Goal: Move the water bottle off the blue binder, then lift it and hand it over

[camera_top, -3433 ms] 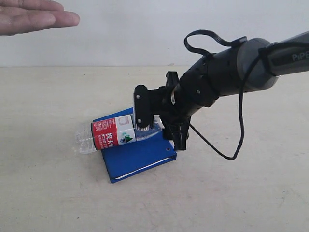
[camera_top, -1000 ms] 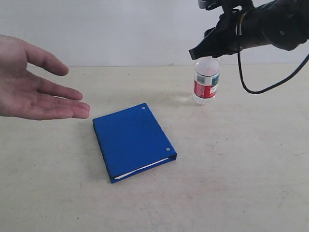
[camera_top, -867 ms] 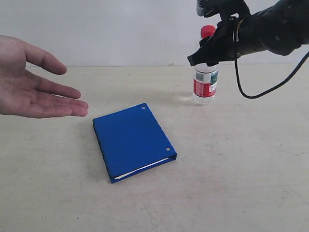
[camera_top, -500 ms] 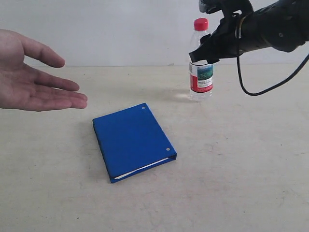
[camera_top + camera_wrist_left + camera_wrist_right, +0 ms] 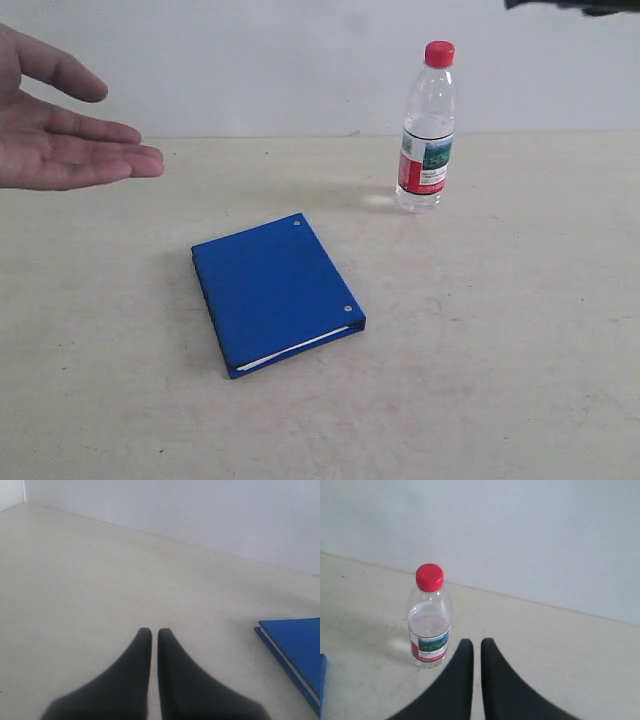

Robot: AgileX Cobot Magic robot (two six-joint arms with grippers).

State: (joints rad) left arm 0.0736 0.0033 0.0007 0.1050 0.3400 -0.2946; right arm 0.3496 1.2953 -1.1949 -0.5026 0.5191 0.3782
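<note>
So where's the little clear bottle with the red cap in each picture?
Exterior view: the clear plastic red-capped water bottle stands upright, right of centre, behind the flat blue binder.
Left wrist view: not in it.
Right wrist view: upright, just beyond the left pincer.
Shared landmark: the blue binder, at the frame edge in both wrist views.

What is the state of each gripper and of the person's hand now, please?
Left gripper: jaws closed, holding nothing.
Right gripper: jaws closed, empty; the water bottle stands apart.
Person's hand: open, empty.
</note>
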